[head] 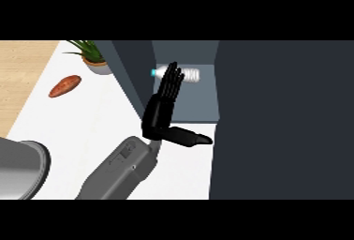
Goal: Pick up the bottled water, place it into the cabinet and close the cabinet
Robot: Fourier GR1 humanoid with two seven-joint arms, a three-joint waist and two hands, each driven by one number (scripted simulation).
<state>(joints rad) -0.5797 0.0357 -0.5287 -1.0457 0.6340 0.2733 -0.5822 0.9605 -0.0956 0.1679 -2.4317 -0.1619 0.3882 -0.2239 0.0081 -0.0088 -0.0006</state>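
Observation:
The bottled water lies on its side at the back of the open cabinet, its blue cap pointing left. My left hand reaches up into the cabinet's opening with straight fingers. Its fingertips cross in front of the bottle's middle, and the thumb sticks out to the right. Nothing is curled round the bottle. The cabinet's dark door stands open and fills the right side of the view. My right hand does not show.
A potted plant stands at the back left beside the cabinet's dark side wall. A sweet potato lies on the white counter. A large grey rounded shape sits at the lower left edge.

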